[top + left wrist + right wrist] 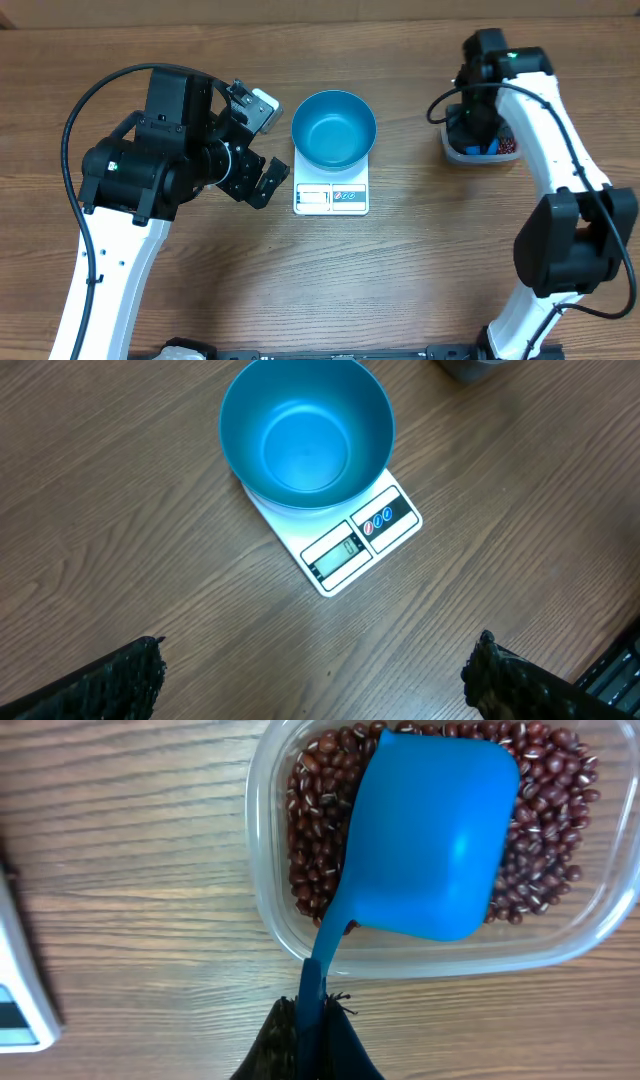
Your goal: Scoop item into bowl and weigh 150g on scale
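Observation:
The empty blue bowl (333, 128) (307, 440) stands on the white scale (331, 197) (365, 535), whose display and buttons show in front of it. My left gripper (262, 145) (315, 672) hovers left of the scale, open wide with nothing between its fingers. At the far right, the red-brown beans (315, 830) (508, 145) fill a clear tub (262, 900) (478, 155). My right gripper (312, 1020) (472, 125) is shut on the handle of a blue scoop (430, 830). The scoop's head sits over the beans inside the tub and hides many of them.
A corner of the scale (20, 990) shows at the left edge of the right wrist view. Bare wooden table (420, 260) lies between the scale and the tub. The right arm's cable (440, 100) loops just left of the tub.

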